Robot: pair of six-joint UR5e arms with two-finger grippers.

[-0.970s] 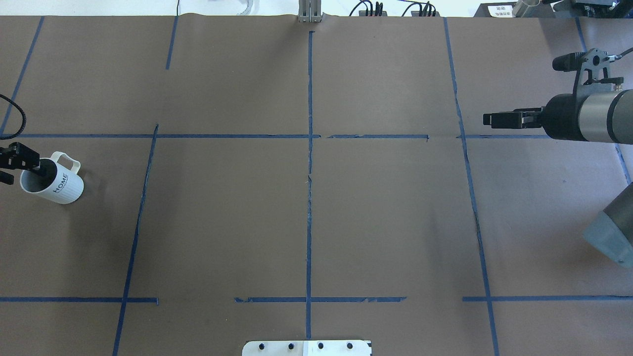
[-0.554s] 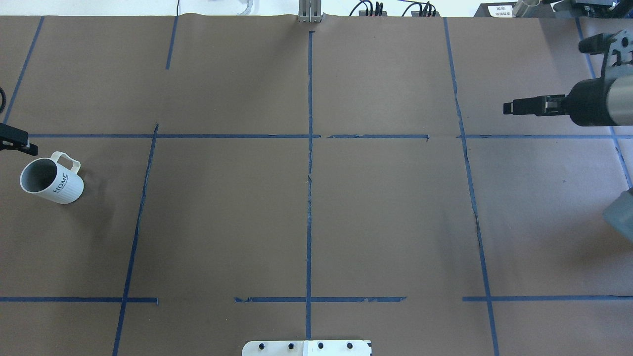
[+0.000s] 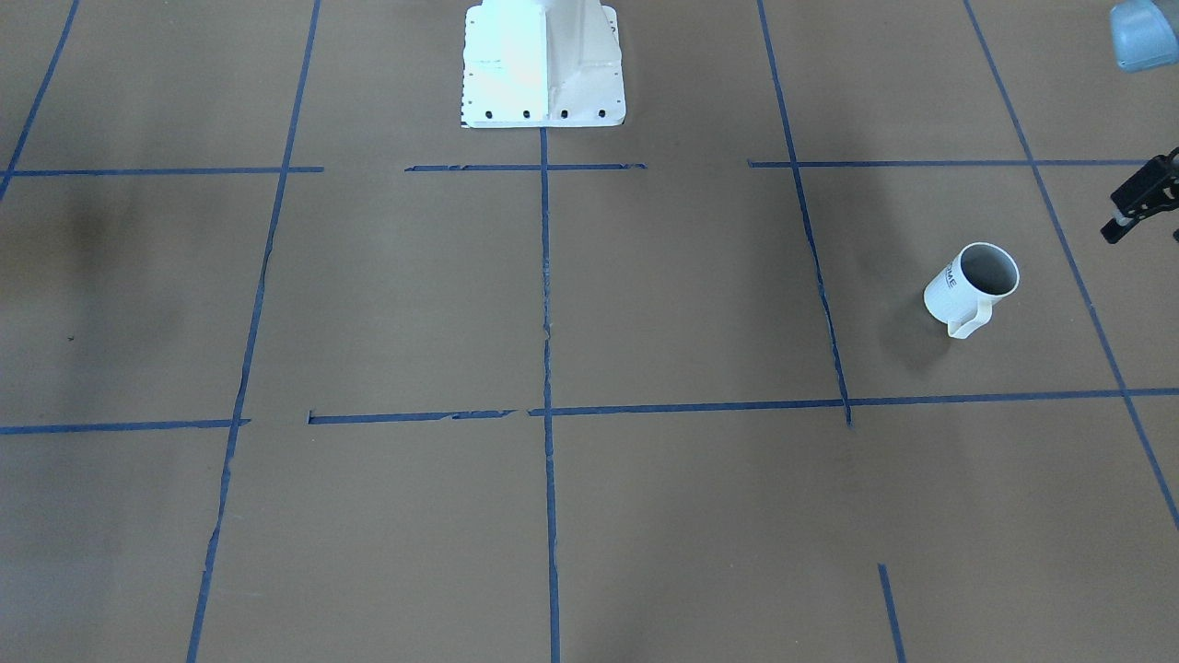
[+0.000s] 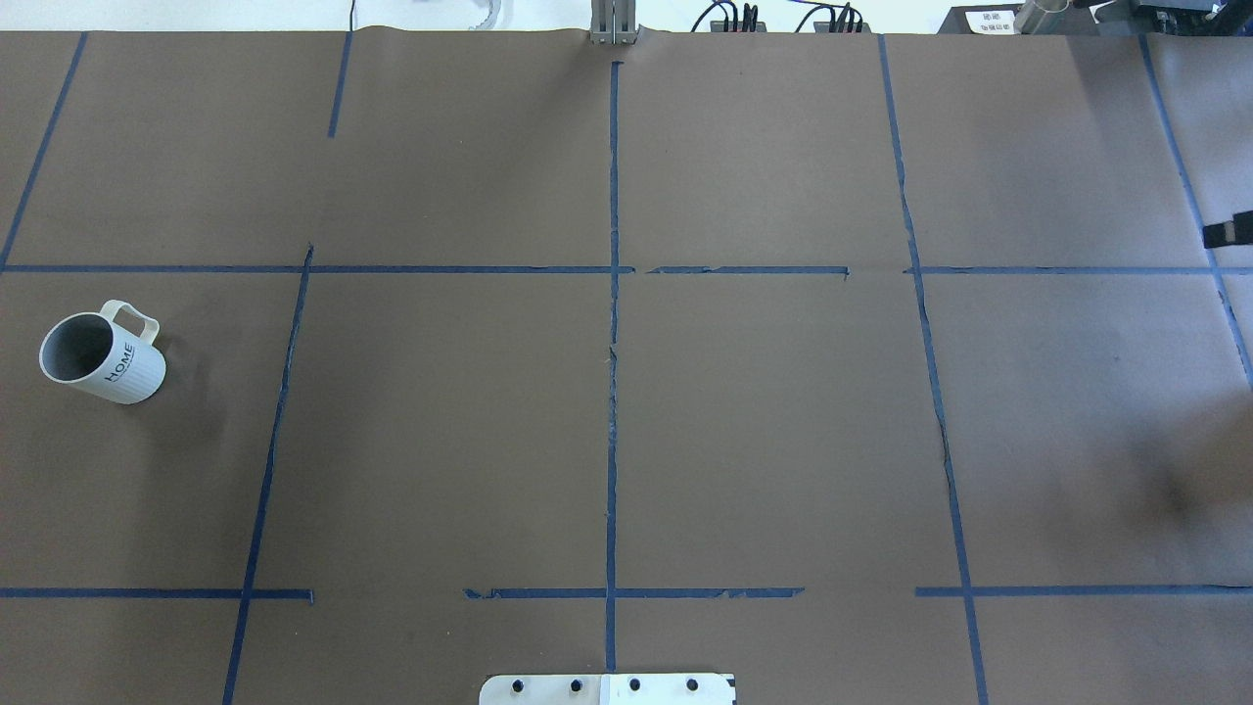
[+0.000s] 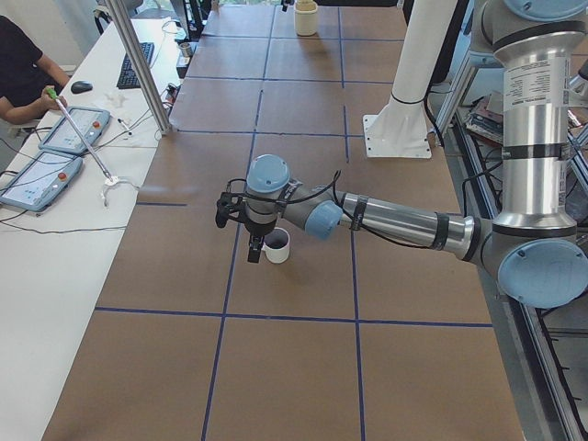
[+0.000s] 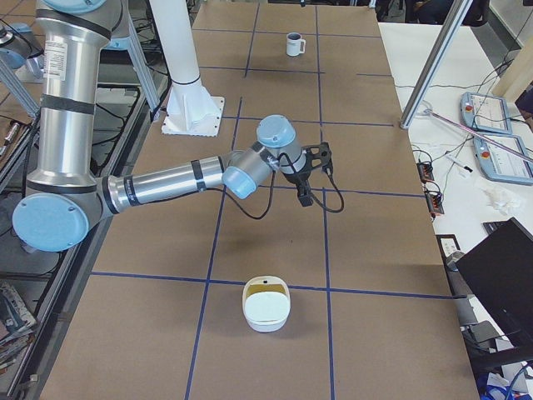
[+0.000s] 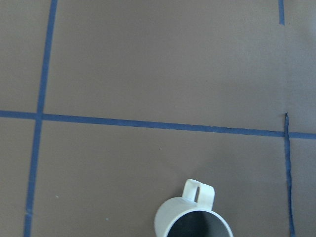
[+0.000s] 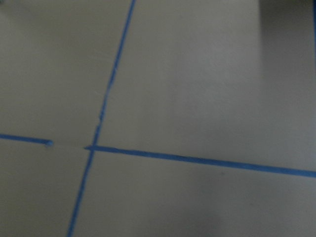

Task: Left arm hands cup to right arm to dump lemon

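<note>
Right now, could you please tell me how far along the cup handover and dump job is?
Looks done: the cup stands upright on the table, its grey inside empty, and the white bowl holds a pale yellow thing, possibly the lemon. In hand: nothing visible; the left gripper hangs apart from the cup, the right gripper over bare table. Left: nothing obvious.

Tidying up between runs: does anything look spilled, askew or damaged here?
Nothing spilled; the cup stands upright. Only the blue tape is ragged and gapped in places.
</note>
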